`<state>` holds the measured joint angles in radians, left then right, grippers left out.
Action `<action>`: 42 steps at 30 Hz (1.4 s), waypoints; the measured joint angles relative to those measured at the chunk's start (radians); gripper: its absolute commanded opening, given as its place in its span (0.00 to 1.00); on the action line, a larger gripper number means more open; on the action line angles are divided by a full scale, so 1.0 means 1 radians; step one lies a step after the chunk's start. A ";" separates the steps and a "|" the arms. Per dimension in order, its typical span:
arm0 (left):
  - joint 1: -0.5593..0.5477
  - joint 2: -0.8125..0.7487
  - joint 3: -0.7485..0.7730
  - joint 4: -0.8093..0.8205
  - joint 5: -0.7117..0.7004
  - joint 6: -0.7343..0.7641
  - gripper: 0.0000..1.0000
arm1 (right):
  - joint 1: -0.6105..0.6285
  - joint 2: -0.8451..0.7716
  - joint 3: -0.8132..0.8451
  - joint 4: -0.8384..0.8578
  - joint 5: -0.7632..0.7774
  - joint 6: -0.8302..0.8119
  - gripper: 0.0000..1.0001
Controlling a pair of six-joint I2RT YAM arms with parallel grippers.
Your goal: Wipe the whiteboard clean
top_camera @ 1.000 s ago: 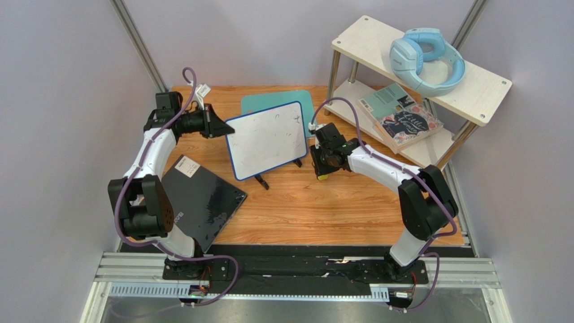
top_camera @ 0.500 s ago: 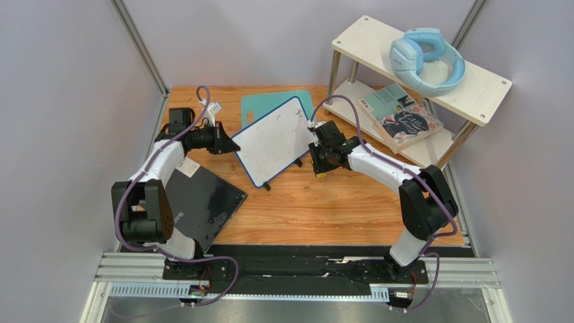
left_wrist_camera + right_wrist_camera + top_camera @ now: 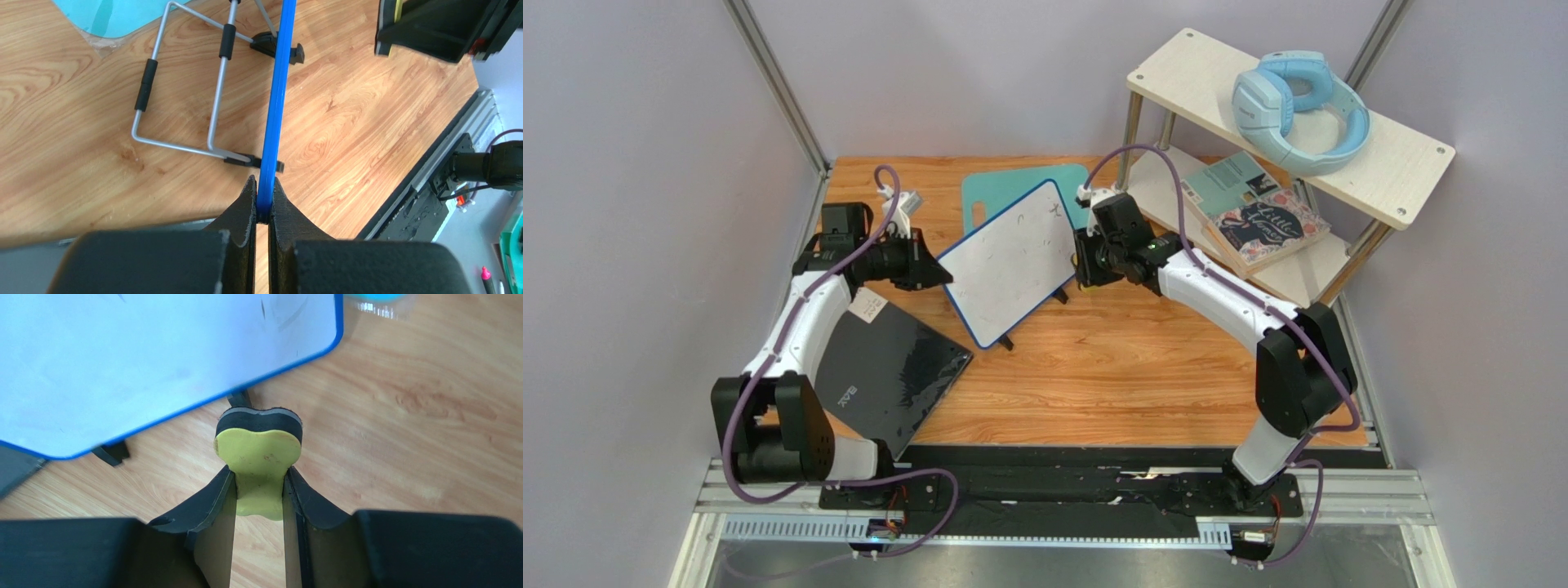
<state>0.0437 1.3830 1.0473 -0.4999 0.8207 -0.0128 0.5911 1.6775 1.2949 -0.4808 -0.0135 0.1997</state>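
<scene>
The whiteboard (image 3: 1008, 261), white with a thin blue frame and black feet, stands tilted at the table's middle back, faint dark marks near its upper right. My left gripper (image 3: 934, 268) is shut on its left edge; in the left wrist view the blue frame (image 3: 275, 104) runs up from between my fingers (image 3: 264, 211), the wire stand (image 3: 184, 92) beside it. My right gripper (image 3: 1081, 260) is at the board's right edge, shut on a yellow-green eraser (image 3: 258, 459) with a black felt side. The board's lower edge (image 3: 159, 361) lies just above the eraser in the right wrist view.
A glossy black slab (image 3: 891, 368) lies at the left front. A teal mat (image 3: 995, 186) lies behind the board. A two-tier shelf (image 3: 1308, 123) at the back right carries blue headphones (image 3: 1298, 108) and books (image 3: 1254, 214).
The left gripper has swung the board's left edge toward the front, turning it counter-clockwise. The right gripper with the eraser has moved up and left to the board's right edge.
</scene>
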 measured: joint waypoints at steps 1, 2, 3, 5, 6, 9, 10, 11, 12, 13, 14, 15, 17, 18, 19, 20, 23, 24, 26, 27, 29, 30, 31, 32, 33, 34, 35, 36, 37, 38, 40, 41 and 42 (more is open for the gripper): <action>0.000 -0.018 0.000 -0.017 -0.008 0.001 0.00 | 0.000 0.001 0.014 0.011 -0.003 0.003 0.00; 0.000 -0.034 0.000 -0.033 -0.016 0.002 0.00 | 0.000 0.002 0.030 0.028 -0.008 0.009 0.00; 0.000 -0.045 0.001 -0.048 -0.023 0.004 0.00 | 0.000 0.004 0.042 0.045 -0.012 0.014 0.00; 0.000 -0.052 0.003 -0.071 -0.032 0.011 0.00 | -0.001 0.009 0.060 0.084 -0.016 0.025 0.00; 0.000 -0.052 0.005 -0.077 -0.034 0.012 0.00 | -0.001 0.014 0.068 0.107 -0.017 0.034 0.00; 0.001 -0.051 0.005 -0.085 -0.038 0.015 0.00 | -0.001 0.043 0.077 0.192 -0.014 0.060 0.00; 0.001 -0.051 0.005 -0.087 -0.039 0.015 0.00 | -0.001 0.061 0.083 0.217 -0.013 0.069 0.00; 0.001 -0.051 0.004 -0.087 -0.041 0.016 0.00 | -0.001 0.090 0.095 0.247 0.000 0.080 0.00; 0.001 -0.052 0.001 -0.085 -0.042 0.016 0.00 | -0.001 0.114 0.105 0.266 0.013 0.086 0.00; 0.002 -0.053 -0.004 -0.084 -0.043 0.016 0.00 | -0.001 0.140 0.118 0.277 0.025 0.091 0.00; 0.002 -0.056 -0.014 -0.080 -0.045 0.016 0.00 | -0.001 0.174 0.142 0.286 0.045 0.096 0.00; 0.002 -0.060 -0.021 -0.080 -0.045 0.016 0.00 | -0.001 0.198 0.158 0.296 0.057 0.098 0.00; 0.002 -0.073 -0.040 -0.080 -0.048 0.016 0.00 | -0.001 0.254 0.200 0.310 0.084 0.101 0.00; 0.002 -0.080 -0.048 -0.079 -0.051 0.016 0.00 | -0.001 0.273 0.219 0.313 0.092 0.103 0.00; 0.002 -0.086 -0.053 -0.079 -0.055 0.016 0.00 | -0.001 0.291 0.239 0.315 0.097 0.103 0.00; 0.002 -0.091 -0.057 -0.079 -0.059 0.011 0.00 | -0.001 0.309 0.264 0.314 0.099 0.104 0.00; 0.002 -0.101 -0.068 -0.079 -0.070 0.005 0.00 | -0.002 0.322 0.306 0.316 0.098 0.108 0.00; 0.003 -0.102 -0.070 -0.079 -0.071 0.005 0.00 | -0.002 0.322 0.317 0.322 0.093 0.112 0.00; 0.003 -0.104 -0.071 -0.077 -0.073 0.005 0.00 | -0.003 0.322 0.343 0.338 0.080 0.121 0.00; 0.002 -0.105 -0.071 -0.077 -0.074 0.005 0.00 | -0.003 0.322 0.349 0.347 0.074 0.126 0.00; 0.002 -0.107 -0.071 -0.077 -0.074 0.005 0.00 | -0.002 0.322 0.352 0.362 0.064 0.133 0.00; 0.002 -0.107 -0.071 -0.077 -0.074 0.004 0.00 | 0.000 0.322 0.349 0.367 0.064 0.135 0.00; 0.002 -0.107 -0.071 -0.077 -0.074 0.003 0.00 | 0.002 0.322 0.338 0.377 0.065 0.137 0.00; 0.002 -0.107 -0.071 -0.077 -0.074 0.002 0.00 | 0.004 0.320 0.328 0.383 0.065 0.140 0.00; 0.002 -0.107 -0.071 -0.078 -0.074 0.000 0.00 | 0.006 0.316 0.307 0.396 0.066 0.142 0.00; 0.002 -0.107 -0.071 -0.078 -0.074 -0.002 0.00 | 0.008 0.311 0.286 0.404 0.066 0.145 0.00; 0.002 -0.107 -0.071 -0.078 -0.074 -0.003 0.00 | 0.010 0.304 0.260 0.410 0.066 0.145 0.00; 0.003 -0.107 -0.071 -0.079 -0.074 -0.005 0.00 | 0.013 0.297 0.229 0.414 0.066 0.148 0.00; 0.003 -0.107 -0.071 -0.079 -0.074 -0.005 0.00 | 0.014 0.294 0.209 0.417 0.065 0.149 0.00; 0.003 -0.107 -0.071 -0.079 -0.074 -0.007 0.00 | 0.015 0.290 0.183 0.421 0.064 0.150 0.00; 0.003 -0.107 -0.071 -0.080 -0.074 -0.010 0.00 | 0.016 0.289 0.156 0.419 0.058 0.152 0.00; 0.003 -0.107 -0.071 -0.080 -0.074 -0.012 0.00 | 0.016 0.289 0.147 0.418 0.052 0.152 0.00; 0.003 -0.107 -0.071 -0.081 -0.074 -0.013 0.00 | 0.017 0.289 0.142 0.417 0.045 0.152 0.00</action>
<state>0.0463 1.2762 0.9764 -0.5808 0.7471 -0.0257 0.6083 1.9663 1.4368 -0.0635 0.0319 0.3515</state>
